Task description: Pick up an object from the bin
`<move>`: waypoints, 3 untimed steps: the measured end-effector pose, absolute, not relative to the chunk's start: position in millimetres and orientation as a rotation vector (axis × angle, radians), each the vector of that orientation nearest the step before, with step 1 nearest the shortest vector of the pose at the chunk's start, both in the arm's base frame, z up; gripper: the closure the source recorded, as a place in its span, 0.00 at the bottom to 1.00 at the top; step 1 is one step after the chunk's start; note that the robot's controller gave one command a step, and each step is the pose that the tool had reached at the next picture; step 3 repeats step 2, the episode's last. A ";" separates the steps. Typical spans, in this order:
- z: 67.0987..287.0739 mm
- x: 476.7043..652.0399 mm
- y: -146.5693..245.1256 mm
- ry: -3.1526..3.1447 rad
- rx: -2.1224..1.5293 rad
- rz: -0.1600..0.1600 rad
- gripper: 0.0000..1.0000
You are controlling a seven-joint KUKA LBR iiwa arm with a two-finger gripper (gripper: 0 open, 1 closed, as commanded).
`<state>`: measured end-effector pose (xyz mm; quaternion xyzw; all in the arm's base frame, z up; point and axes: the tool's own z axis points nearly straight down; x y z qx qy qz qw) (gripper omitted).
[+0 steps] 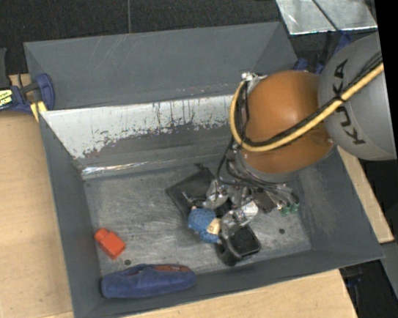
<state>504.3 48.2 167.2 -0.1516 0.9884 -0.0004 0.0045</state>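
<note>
The gripper (230, 208) hangs low over a small heap right of the middle of the bin (73, 210), just beside a crumpled blue thing (201, 222) with a yellow spot. The long axis of this thing seems to run from upper left to lower right. A black block (241, 244) touches the heap's near side; whether the gripper is wide or narrow cannot be told.

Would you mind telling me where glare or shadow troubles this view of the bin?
Camera view: bright glare washes the bin's sloped back wall; the arm's orange cover shadows the small heap beneath it; the orange block lies evenly lit.
</note>
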 end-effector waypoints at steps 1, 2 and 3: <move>196.8 515.0 15.4 3.100 -0.460 -0.004 1.00; 269.2 543.4 -29.4 3.097 -0.450 -0.007 1.00; 269.2 543.4 -29.4 3.097 -0.450 -0.007 1.00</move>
